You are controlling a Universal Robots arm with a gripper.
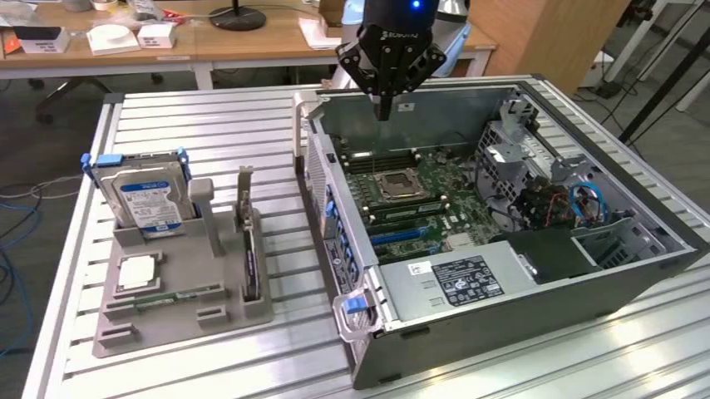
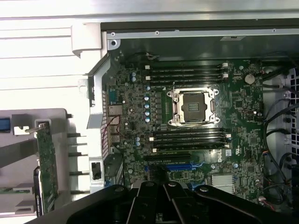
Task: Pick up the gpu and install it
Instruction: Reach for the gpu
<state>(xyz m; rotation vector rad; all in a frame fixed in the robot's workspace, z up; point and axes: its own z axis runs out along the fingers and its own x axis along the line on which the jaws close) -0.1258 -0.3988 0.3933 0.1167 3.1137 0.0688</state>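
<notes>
The gpu [image 1: 248, 251], a thin dark card, stands on edge in a grey holder [image 1: 183, 320] at the exterior view's left, its metal bracket end uppermost. The wrist view catches it edge-on as the gpu [image 2: 47, 163] beside the case wall. My gripper [image 1: 383, 110] hangs over the far end of the open computer case [image 1: 621, 274], well apart from the card, with its fingers closed together and nothing between them. In the wrist view the gripper [image 2: 163, 187] sits over the motherboard [image 2: 243, 107] near a blue expansion slot [image 2: 177, 165].
The holder also carries a silver hard drive [image 1: 150, 199], a processor chip [image 1: 138, 273] and a green RAM stick [image 1: 178, 296]. Inside the case are an open CPU socket [image 1: 397, 184], a drive cage and cables [image 1: 560, 204]. A wooden desk [image 1: 222, 41] stands behind the slatted table.
</notes>
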